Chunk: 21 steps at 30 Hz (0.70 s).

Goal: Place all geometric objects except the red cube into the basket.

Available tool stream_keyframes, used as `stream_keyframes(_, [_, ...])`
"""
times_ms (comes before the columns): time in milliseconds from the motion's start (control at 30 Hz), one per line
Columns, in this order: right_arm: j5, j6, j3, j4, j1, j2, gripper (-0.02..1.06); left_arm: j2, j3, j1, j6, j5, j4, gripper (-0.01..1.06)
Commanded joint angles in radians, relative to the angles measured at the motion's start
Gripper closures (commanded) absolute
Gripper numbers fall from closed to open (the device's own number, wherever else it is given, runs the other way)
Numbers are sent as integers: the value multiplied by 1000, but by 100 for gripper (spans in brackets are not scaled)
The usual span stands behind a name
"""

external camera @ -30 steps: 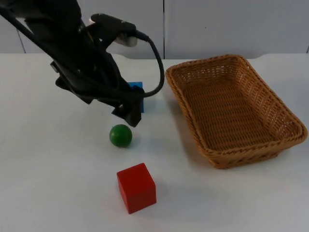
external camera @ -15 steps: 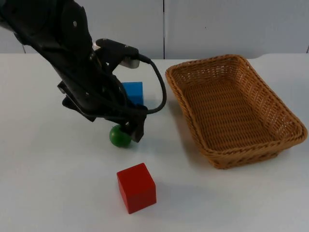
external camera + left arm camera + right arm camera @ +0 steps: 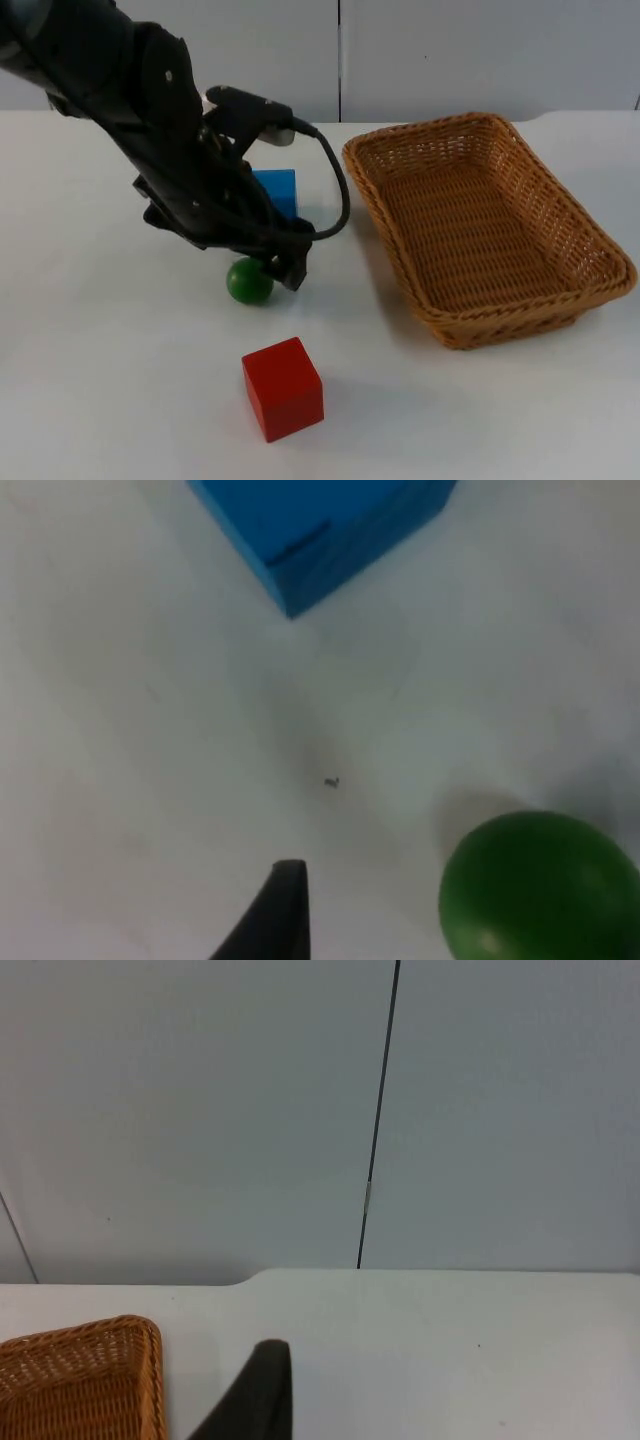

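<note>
A green ball (image 3: 248, 282) lies on the white table, left of the wicker basket (image 3: 420, 130). My left gripper (image 3: 283, 262) is low over the table, right against the ball's upper right side. In the left wrist view the green ball (image 3: 540, 890) lies close by and the blue cube (image 3: 320, 525) farther off. The blue cube (image 3: 277, 190) rests behind the ball, partly covered by the left arm. Nearer the table's front sits the red cube (image 3: 283, 388). The right arm waits off to the side, its wrist view facing the partition wall past a corner of the basket (image 3: 80, 1380).
Nothing lies inside the basket, which stands at the right of the table. The left arm's bulk hangs over the table's left middle. Open white table surrounds the red cube.
The left gripper has come forward and down from beside the blue cube to the green ball. The ball, both cubes and the basket have stayed put.
</note>
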Motion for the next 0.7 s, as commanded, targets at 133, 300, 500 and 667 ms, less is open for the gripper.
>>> stream_keyframes(133, [-13,-5,-9,-2,-5,-3,-1,3,-5,-5,-7,-14,-23,0])
stream_keyframes(300, [-13,-5,-9,-2,-5,-3,-1,30,-5,-5,-7,-6,-23,0])
stream_keyframes(500, [-13,-5,-9,-6,-5,-3,-1,35,-5,-5,-7,-11,-23,15])
stream_keyframes(667, [-15,-5,-9,-9,-5,-3,-1,35,-5,-5,-7,-12,-23,67])
